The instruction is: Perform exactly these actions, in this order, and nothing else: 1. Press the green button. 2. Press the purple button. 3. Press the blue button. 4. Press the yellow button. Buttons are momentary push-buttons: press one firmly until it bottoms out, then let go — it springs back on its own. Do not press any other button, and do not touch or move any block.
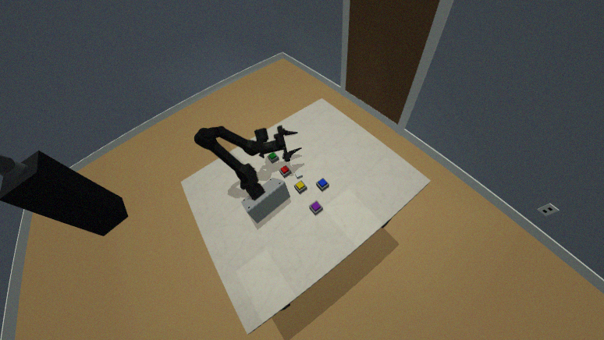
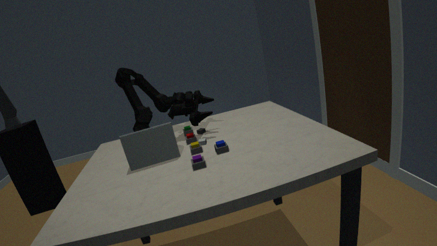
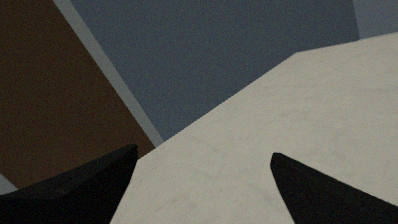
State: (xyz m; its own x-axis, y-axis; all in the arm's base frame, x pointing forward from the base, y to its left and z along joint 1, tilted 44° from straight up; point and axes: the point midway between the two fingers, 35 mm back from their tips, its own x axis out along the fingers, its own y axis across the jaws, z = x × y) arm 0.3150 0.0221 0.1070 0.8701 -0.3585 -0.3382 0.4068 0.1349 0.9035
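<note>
The green button (image 1: 272, 156) (image 2: 187, 128) is on the table near the arm, at the far end of the buttons. The purple button (image 1: 316, 207) (image 2: 197, 158) is at the near end. The yellow button (image 1: 300, 185) (image 2: 195, 145) lies between the red and purple ones. The blue button (image 1: 322, 183) (image 2: 220, 144) stands farther out from the base. All four look unpressed. My gripper (image 1: 299, 140) (image 2: 212, 106) (image 3: 205, 155) is wide open and empty, well above the table and beyond the green button, pointing outward. No button shows in the wrist view.
A red button (image 1: 285, 170) (image 2: 189, 135) sits between green and yellow. A small white block (image 1: 298, 175) (image 2: 202, 141) lies beside the yellow and red buttons. A dark block (image 2: 201, 131) lies near the green button. The grey base box (image 1: 270, 204) (image 2: 149, 148) stands beside the buttons.
</note>
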